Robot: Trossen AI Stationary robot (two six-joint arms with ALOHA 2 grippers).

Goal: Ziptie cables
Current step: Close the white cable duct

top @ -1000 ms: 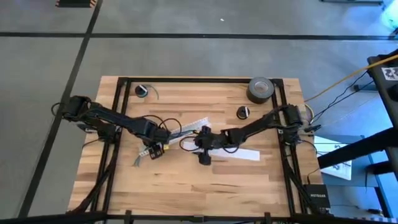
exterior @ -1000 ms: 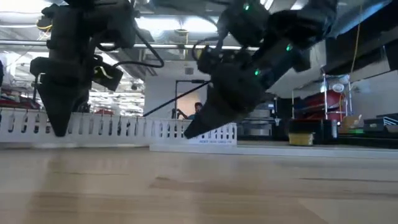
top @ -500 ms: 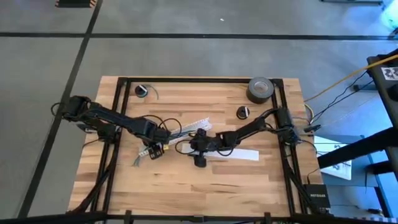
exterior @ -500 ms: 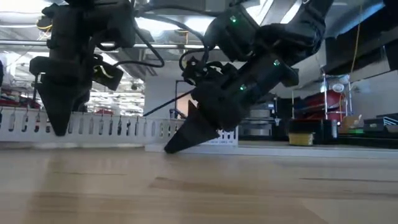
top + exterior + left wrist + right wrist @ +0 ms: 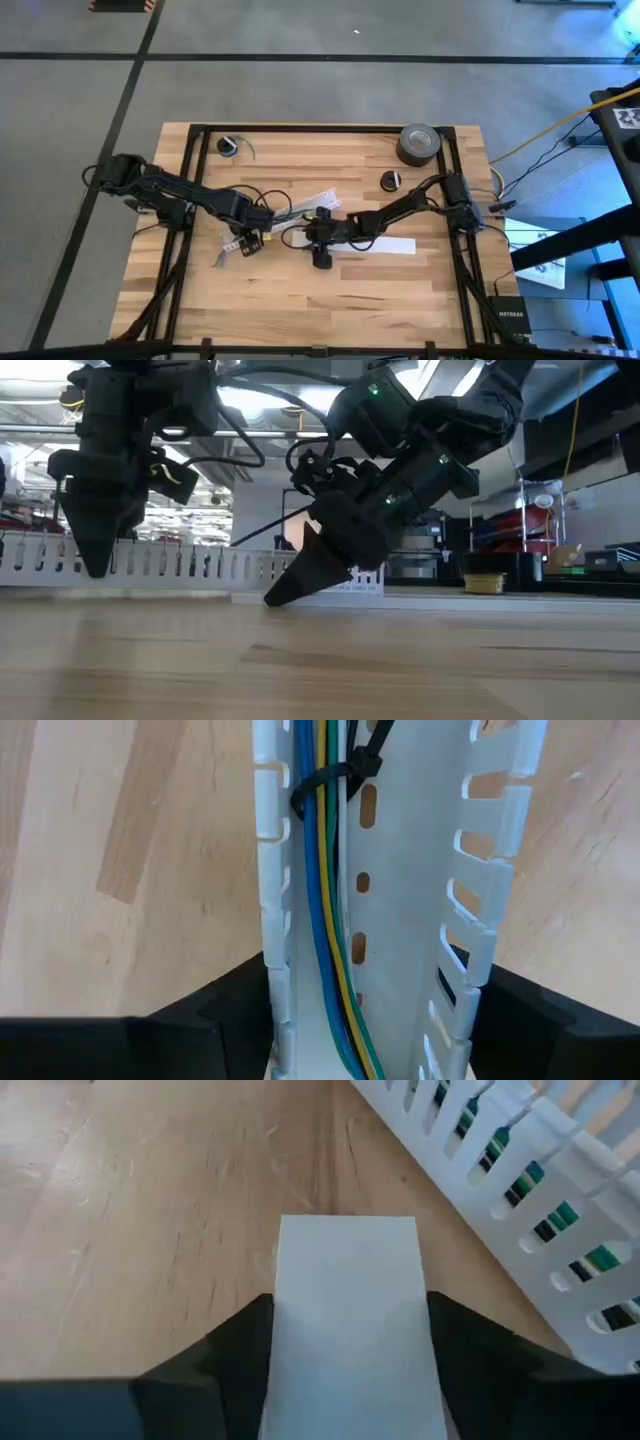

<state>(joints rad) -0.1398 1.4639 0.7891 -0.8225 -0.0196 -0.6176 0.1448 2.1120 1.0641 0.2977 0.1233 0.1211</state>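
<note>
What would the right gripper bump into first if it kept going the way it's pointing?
Probably the bare wooden table. The right gripper slants down with its tip almost on the wood, gripping a flat white strip; the slotted white channel lies off to one side.

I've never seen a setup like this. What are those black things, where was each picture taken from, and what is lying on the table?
The black things are two robot arms at a wooden table. One picture looks straight down from above, one looks across at table height, and the last two come from a small camera on each arm's wrist.

The left gripper has its fingers closed on either side of a white slotted channel. Blue, yellow and green cables run along the channel, and a black ziptie is looped around them.

The right gripper is down at the table, over a flat white strip. A grey tape roll sits at the far edge.
</note>
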